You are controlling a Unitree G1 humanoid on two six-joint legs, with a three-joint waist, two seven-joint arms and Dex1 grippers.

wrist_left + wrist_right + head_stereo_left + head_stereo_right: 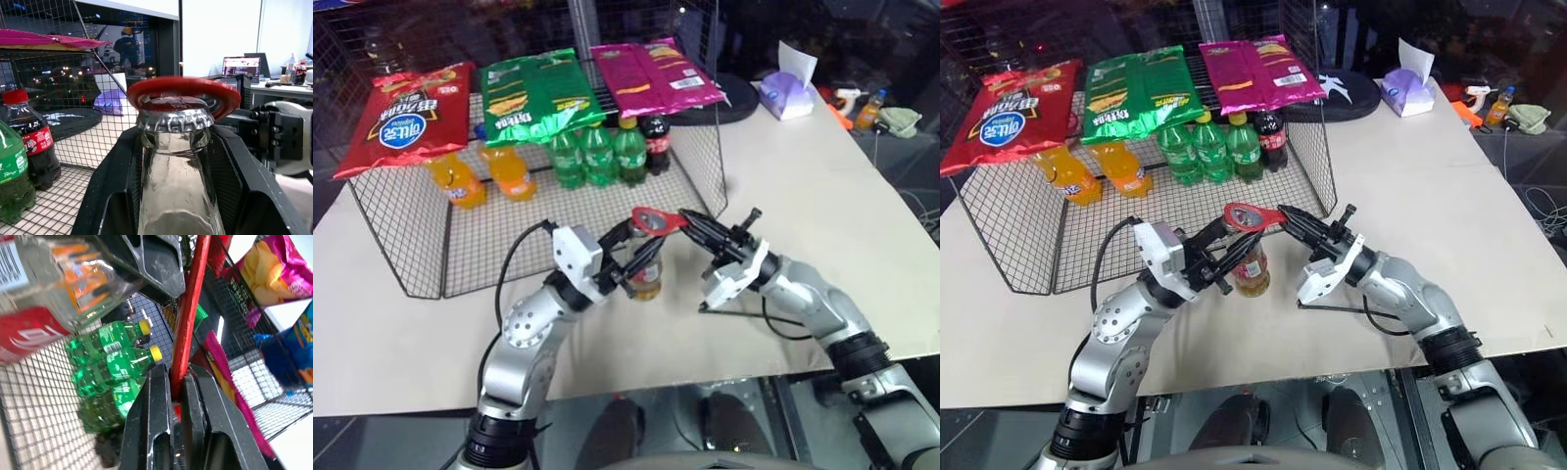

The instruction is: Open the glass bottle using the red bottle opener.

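In front of wire shelving, left hand [641,257] grips glass bottle [646,277]; wrist views reveal right hand [177,382] pinching red bottle opener [183,87] over cap.

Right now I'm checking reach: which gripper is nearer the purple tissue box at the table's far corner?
Right. The right gripper, shut on the red bottle opener, sits on the purple tissue box's side; the left gripper, around the glass bottle, is farther off.

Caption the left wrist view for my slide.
Red bottle opener ring seated over the glass bottle cap, bottle clamped between left gripper fingers.
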